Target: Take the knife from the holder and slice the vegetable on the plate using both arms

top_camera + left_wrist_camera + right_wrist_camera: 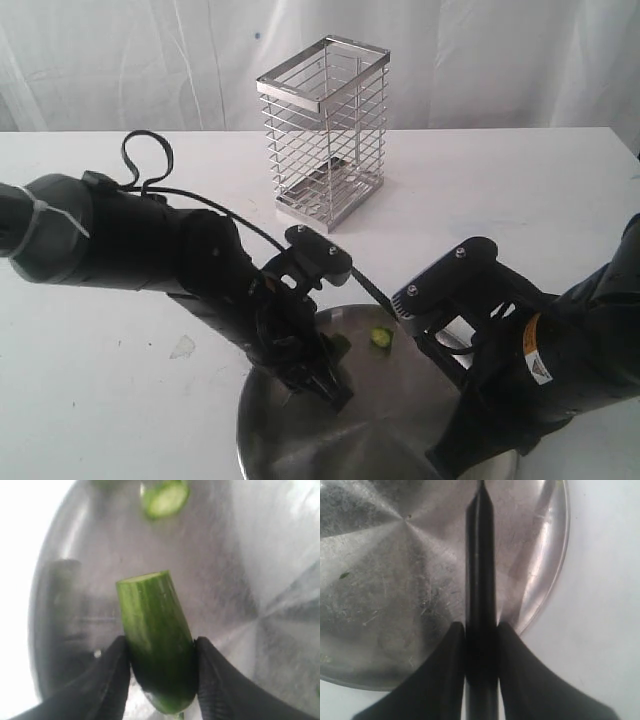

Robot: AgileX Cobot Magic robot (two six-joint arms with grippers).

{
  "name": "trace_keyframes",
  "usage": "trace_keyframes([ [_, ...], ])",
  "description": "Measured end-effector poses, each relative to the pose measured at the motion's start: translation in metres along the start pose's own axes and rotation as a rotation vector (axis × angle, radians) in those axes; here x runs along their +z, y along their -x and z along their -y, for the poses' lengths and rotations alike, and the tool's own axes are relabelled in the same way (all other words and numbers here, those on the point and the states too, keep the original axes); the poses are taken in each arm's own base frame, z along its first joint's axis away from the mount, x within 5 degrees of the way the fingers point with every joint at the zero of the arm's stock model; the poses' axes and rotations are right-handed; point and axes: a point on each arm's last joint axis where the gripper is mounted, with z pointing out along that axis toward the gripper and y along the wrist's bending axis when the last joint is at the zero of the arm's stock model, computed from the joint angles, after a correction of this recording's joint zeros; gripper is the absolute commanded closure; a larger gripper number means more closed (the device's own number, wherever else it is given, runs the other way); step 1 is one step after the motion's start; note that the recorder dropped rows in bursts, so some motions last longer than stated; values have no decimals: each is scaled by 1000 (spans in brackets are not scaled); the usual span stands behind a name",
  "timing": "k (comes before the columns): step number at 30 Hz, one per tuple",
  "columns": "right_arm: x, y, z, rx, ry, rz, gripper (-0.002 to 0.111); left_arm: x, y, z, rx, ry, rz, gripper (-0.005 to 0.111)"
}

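Slicing under way — knife out of the holder, vegetable pinned on the plate.

Exterior: holder (324,132) stands empty on the surface; a cut piece (381,338) lies on the plate (400,430). Left wrist: left claw (161,672) clamps the vegetable (157,640), cut end outward. Right wrist: right claw (481,647) grips the knife (480,560) over the plate — next, judge a blade drop beside the cut end.

Both arms (200,270) crowd the plate (300,430), holder (325,130) standing well apart behind

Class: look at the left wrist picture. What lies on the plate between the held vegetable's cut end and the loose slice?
Nothing: between the vegetable and the slice, only bare plate shows, in the left wrist view.
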Motion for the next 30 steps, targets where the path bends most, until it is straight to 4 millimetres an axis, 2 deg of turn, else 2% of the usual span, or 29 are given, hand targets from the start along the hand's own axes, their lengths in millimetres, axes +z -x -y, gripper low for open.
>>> trace_keyframes([
  [6, 0, 0, 0, -4, 0, -2, 108, 1, 7, 3, 3, -2, 17, 72],
  [9, 0, -1, 0, -5, -2, -11, 108, 14, 3, 10, -1, -14, -4, 71],
  [11, 0, -3, 1, -16, -7, -34, 108, 24, 0, 14, 6, -18, -19, 64],
  [15, -1, -10, 2, -33, -20, -109, 108, 25, 3, 19, 14, -18, 0, 48],
  [17, -1, -12, 2, -49, -15, -135, 108, 25, 3, 20, 16, -21, -3, 45],
  [30, -3, -18, -5, -87, 68, -189, 108, -14, 8, 28, 111, -42, -7, 44],
])
